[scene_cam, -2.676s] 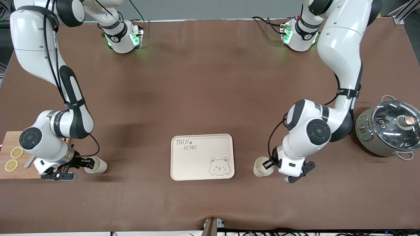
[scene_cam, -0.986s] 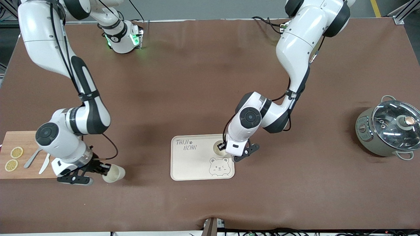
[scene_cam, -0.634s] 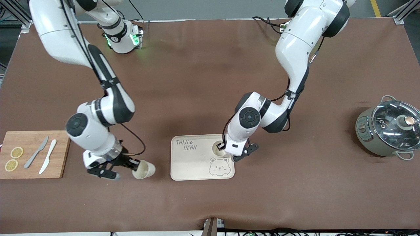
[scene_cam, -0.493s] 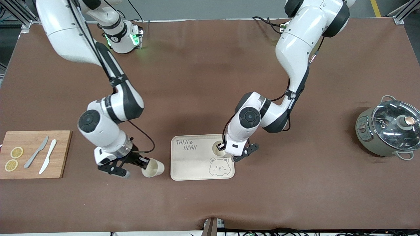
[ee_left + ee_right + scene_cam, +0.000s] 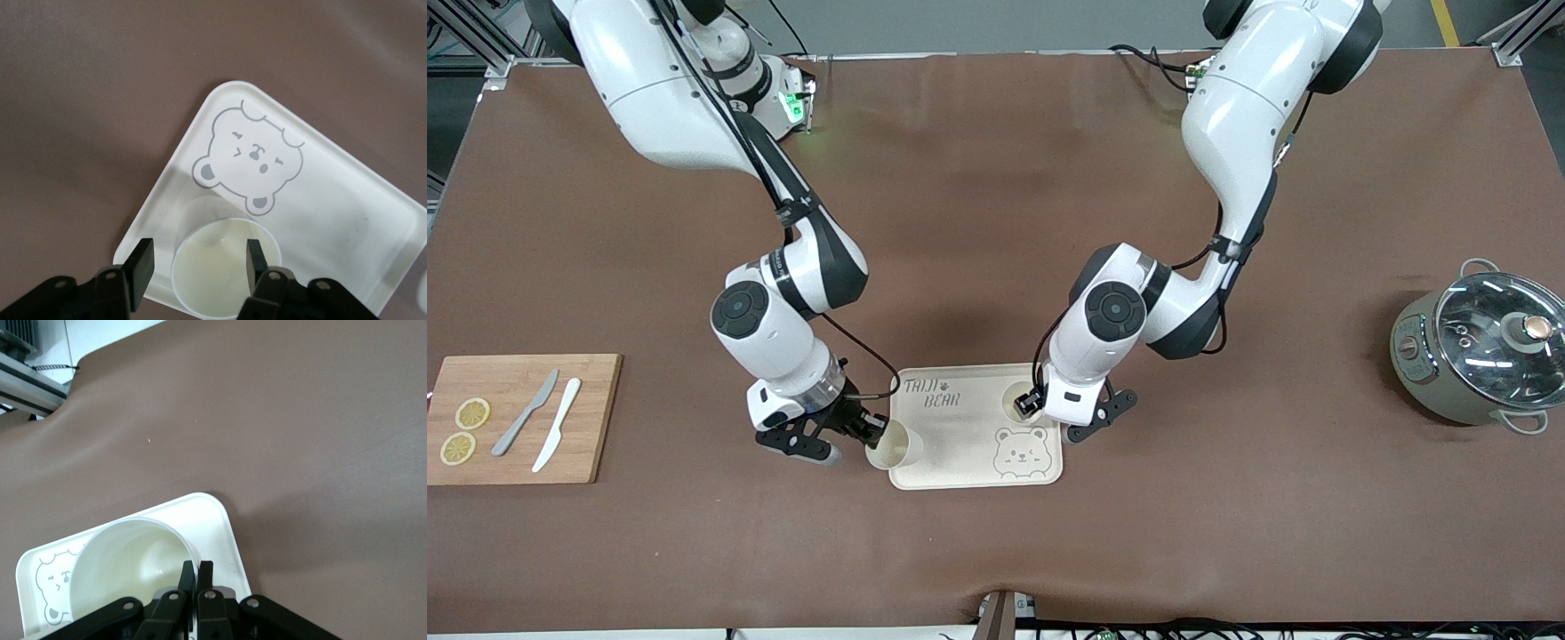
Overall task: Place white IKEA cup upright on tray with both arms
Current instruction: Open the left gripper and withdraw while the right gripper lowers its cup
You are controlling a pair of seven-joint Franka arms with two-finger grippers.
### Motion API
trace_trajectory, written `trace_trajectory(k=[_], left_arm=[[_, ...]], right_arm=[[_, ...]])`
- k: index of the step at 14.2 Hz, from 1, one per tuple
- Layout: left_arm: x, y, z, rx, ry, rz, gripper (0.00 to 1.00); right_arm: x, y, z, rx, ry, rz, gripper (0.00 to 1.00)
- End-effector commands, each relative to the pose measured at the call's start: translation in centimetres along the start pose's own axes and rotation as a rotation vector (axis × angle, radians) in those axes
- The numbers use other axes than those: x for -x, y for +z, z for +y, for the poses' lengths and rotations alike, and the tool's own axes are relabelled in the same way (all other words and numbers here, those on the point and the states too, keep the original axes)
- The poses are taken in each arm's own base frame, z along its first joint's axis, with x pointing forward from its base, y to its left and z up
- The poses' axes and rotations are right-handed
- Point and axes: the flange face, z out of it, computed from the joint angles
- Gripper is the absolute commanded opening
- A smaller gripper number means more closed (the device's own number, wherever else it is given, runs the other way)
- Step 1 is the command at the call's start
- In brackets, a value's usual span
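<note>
A high front camera faces both robots' bases, looking down over the whole table. Each wrist camera looks down closely past its own fingers. All three views share the cream tray (image 5: 960, 444) (image 5: 333, 207) (image 5: 223, 533).

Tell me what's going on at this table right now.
Two arms are putting white cups on the cream tray. The left gripper has opened around one cup that stands upright on the tray beside the bear drawing. The right gripper is pinching the rim of the second cup and holds it over the tray's edge toward the right arm's end. A cutting board and a pot sit at the table's two ends.
</note>
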Motion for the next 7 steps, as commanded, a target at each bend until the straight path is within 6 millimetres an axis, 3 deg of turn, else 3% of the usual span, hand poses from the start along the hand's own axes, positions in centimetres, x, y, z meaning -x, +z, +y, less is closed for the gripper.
trace_trajectory(k=[1,3,7], left_arm=[[-0.2,-2.6,0.3,0.019,-0.032,0.029,0.77],[-1.0,-4.7,0.4,0.028,-0.033,0.056,1.0],[-4.3,-6.7,-1.3,-0.032,-0.028,0.137,1.0]], right_arm=[[1.2,0.7,-1.1,0.001,-0.008,0.0,0.0],[2.1,2.1,-1.3,0.009,-0.022,-0.014,0.0],[3.0,3.8,-1.4,0.009,-0.031,-0.019,0.0]])
